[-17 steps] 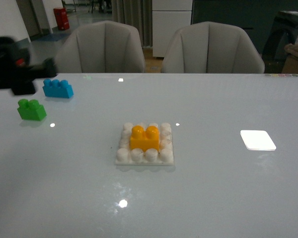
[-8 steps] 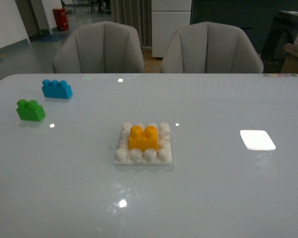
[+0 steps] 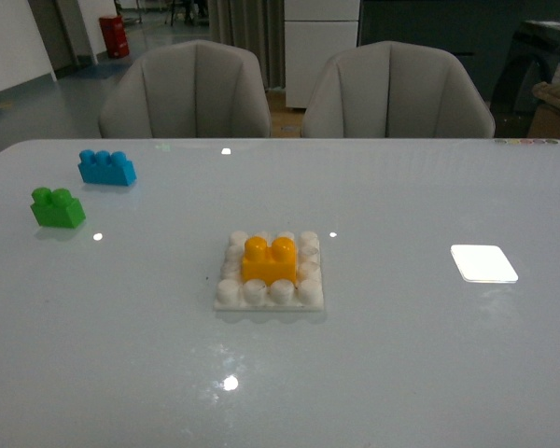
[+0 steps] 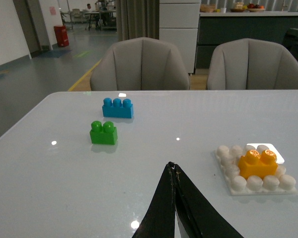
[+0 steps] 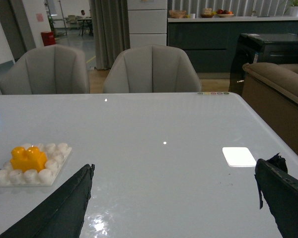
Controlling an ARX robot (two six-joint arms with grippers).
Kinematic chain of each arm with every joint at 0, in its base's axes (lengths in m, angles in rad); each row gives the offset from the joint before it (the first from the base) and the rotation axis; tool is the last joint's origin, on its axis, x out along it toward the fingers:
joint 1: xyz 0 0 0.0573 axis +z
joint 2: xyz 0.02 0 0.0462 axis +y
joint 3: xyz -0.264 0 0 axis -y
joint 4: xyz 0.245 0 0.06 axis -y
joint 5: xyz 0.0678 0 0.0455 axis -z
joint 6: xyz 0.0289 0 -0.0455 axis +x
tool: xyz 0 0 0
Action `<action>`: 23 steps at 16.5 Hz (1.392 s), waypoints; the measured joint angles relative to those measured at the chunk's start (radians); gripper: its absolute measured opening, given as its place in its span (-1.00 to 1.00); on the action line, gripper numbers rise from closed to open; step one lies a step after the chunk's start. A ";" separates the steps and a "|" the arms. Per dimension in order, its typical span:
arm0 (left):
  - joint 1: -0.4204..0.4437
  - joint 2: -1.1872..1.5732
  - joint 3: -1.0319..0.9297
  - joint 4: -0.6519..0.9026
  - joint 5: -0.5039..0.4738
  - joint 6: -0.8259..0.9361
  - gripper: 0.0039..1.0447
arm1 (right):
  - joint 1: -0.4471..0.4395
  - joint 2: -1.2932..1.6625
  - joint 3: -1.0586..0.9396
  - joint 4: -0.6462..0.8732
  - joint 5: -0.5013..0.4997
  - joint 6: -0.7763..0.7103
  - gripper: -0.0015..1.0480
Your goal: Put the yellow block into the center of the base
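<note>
You've got the yellow block (image 3: 270,259) sitting on the base (image 3: 270,300), studs up, in the middle of the 4x4 stud grid. White studs show on all four sides of it in the front view. It looks level, not tilted; how deep it is pressed in, can't tell.

The base lies flat on the table (image 3: 401,355), roughly centre of the front view. Same pair shows in the left wrist view (block (image 4: 258,163), base (image 4: 256,184)) and the right wrist view (block (image 5: 28,158), base (image 5: 30,177)).

Pincers:
- Left pincer (image 4: 173,171): fingers pressed together, tips meeting in a point, nothing between them. It hangs above bare table, well apart from the base.
- Right pincer (image 5: 174,183): fingers (image 5: 64,203) spread wide apart, one at each side of the right wrist view, nothing held. Also clear of the base and block.
- Neither arm shows in the front view.

Other stuff on the table:
- Green brick (image 3: 58,207), two studs, toward the far left.
- Blue brick (image 3: 107,167), three studs, just behind the green one, near but not touching.
- Flat glossy white square (image 3: 484,263), off to the right of the base, well apart from it.

Two grey chairs (image 3: 187,89) stand behind the far edge of the table.
</note>
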 joint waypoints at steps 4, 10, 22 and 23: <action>0.000 -0.085 0.000 -0.079 0.000 0.000 -0.97 | 0.000 0.000 0.000 0.000 0.000 0.000 0.88; 0.000 -0.230 0.000 -0.218 0.000 0.000 -0.97 | 0.000 0.000 0.000 0.000 0.000 0.000 0.88; 0.000 -0.583 0.000 -0.616 0.000 0.000 -0.97 | 0.000 0.000 0.000 0.000 0.000 0.000 0.88; 0.000 -0.607 0.004 -0.585 0.000 0.000 -0.97 | 0.000 0.000 0.000 0.000 0.000 0.000 0.88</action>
